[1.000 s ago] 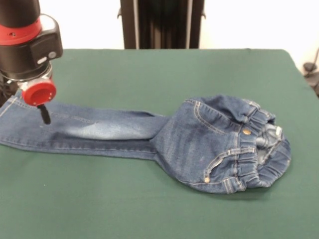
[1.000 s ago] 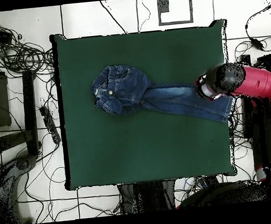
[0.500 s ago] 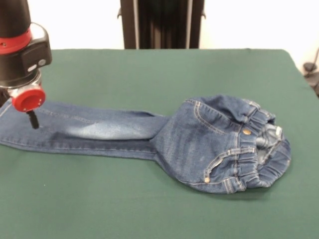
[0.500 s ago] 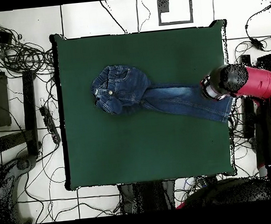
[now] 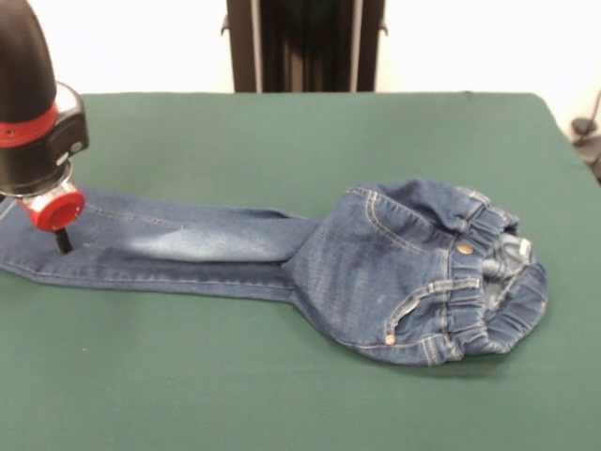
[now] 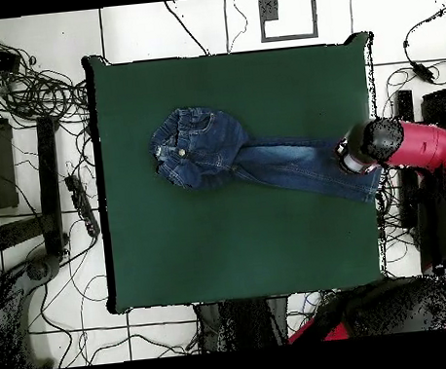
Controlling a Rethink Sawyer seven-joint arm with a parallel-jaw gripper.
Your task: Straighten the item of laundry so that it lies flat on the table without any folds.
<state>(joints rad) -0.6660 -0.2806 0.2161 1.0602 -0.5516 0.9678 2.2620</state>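
Note:
The small blue denim jeans (image 5: pixel 376 258) lie on the dark green table (image 5: pixel 282 132). The gathered waistband with its brass button is bunched and curled over at the right. The legs lie one on the other and stretch left to the table's edge. My gripper (image 5: pixel 62 241) hangs low over the leg ends at the far left, at or just above the denim. In the overhead view the jeans (image 6: pixel 254 160) run from the left part of the table to its right edge, and the gripper (image 6: pixel 351 156) is over the leg ends there.
The black pedestal (image 5: pixel 305 45) stands behind the table's far side. In the overhead view, cables (image 6: pixel 23 94) and dark boxes lie on the floor to the left of the table. The leg ends reach the table's edge beside the gripper.
The gripper has moved along the legs toward their ends and the table's edge, and dropped lower. The jeans have not visibly moved.

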